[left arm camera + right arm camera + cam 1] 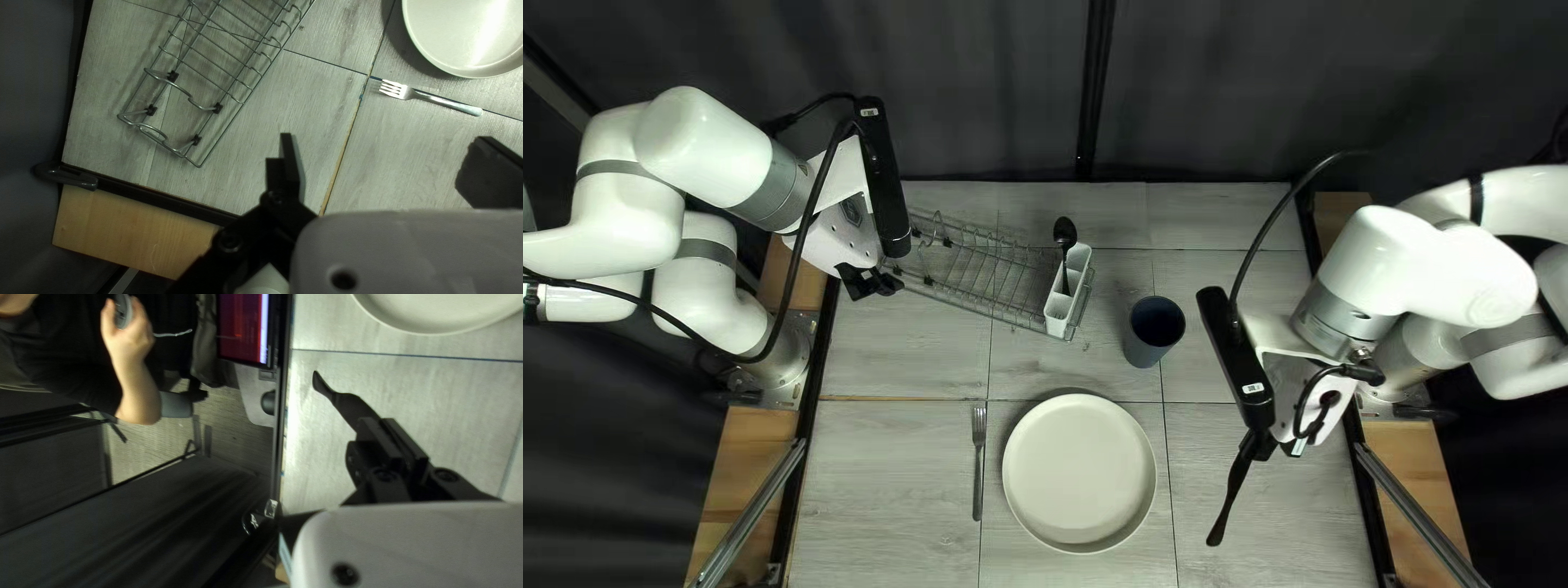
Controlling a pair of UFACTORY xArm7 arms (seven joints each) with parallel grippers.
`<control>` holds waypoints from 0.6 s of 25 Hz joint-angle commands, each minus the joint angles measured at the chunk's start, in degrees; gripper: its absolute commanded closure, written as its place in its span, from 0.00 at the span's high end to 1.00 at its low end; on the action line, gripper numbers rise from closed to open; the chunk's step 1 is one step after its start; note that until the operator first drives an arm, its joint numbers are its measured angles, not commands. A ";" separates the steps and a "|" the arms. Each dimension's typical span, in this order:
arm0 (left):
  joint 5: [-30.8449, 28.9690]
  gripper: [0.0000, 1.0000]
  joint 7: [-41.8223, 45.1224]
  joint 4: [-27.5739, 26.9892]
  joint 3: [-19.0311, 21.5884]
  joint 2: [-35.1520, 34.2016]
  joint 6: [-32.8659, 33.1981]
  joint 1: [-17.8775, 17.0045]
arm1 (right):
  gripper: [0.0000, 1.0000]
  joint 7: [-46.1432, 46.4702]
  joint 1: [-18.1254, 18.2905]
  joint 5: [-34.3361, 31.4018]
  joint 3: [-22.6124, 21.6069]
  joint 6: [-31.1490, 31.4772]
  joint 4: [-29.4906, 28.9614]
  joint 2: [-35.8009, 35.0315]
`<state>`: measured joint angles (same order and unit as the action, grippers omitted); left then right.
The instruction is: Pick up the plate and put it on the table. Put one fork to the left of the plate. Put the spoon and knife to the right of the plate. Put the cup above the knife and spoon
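Note:
The plate [1079,473] lies on the table, with a fork [978,463] flat at its left in the top left view. A black spoon [1065,232] stands bowl-up in the rack's white holder, and a dark blue cup [1153,330] is right of it. My right gripper [1256,443] holds a black knife [1233,492] slanting downward, right of the plate; in the right wrist view the gripper [393,441] is closed around the knife [348,405]. Over the rack's left end is my left gripper [874,284]; in the left wrist view that gripper [384,163] stands wide open, nothing between its fingers.
A wire dish rack [986,267] with a white utensil holder [1068,292] stands at the table's far side, its left end near my left gripper. Past the table's edge in the right wrist view are a person's hand [128,335] and a screen [242,326].

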<state>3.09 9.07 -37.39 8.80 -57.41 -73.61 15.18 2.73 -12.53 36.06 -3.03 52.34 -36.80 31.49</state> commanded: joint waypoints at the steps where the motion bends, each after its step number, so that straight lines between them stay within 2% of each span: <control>1: 0.00 1.00 0.00 0.00 0.00 0.00 0.00 0.00 | 0.00 6.44 -1.96 5.71 1.80 -5.48 4.85 -1.24; 6: 0.00 1.00 0.00 0.00 0.00 0.00 0.00 0.00 | 0.00 16.58 -4.35 12.89 4.73 -9.39 8.56 -4.06; 15: 0.00 1.00 0.00 0.00 0.00 0.00 0.00 0.00 | 0.00 34.90 -4.94 21.51 12.24 -7.04 8.30 -12.77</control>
<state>3.09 9.07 -37.39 8.80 -57.41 -73.61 15.18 33.27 -17.44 55.17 7.14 44.53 -28.53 21.09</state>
